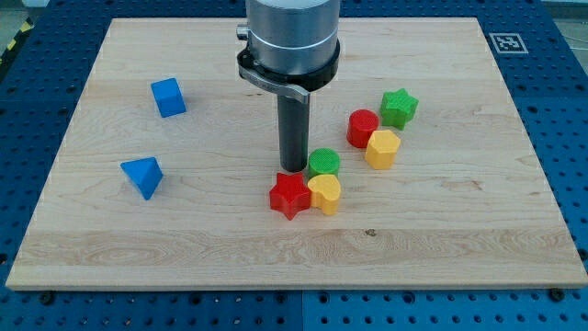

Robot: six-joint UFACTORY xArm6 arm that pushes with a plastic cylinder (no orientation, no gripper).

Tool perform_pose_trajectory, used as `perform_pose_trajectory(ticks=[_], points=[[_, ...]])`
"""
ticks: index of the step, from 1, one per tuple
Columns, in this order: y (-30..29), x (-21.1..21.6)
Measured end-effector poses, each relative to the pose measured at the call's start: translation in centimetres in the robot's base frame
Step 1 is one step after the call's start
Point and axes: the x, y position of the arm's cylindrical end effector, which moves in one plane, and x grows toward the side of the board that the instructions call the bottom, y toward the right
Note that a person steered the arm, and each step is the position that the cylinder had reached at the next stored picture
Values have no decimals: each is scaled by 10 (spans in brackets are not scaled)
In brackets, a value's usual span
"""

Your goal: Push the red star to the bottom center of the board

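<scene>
The red star [290,194] lies on the wooden board [230,248] a little below the board's centre. A yellow heart-shaped block [325,193] touches its right side and a green round block [323,164] sits just above that. My tip [293,168] stands directly above the red star, at its top edge and just left of the green round block. The arm's grey body hangs from the view's top centre.
A red cylinder [363,127], a yellow hexagon block [383,147] and a green star [400,107] cluster at the right. A blue cube [168,97] and a blue triangle block [142,175] lie at the left. The board sits on a blue pegboard table.
</scene>
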Motion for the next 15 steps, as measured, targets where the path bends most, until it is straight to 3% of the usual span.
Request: perform_pose_trajectory(ticks=[5, 10, 15], points=[[0, 19], [0, 96], [0, 30]])
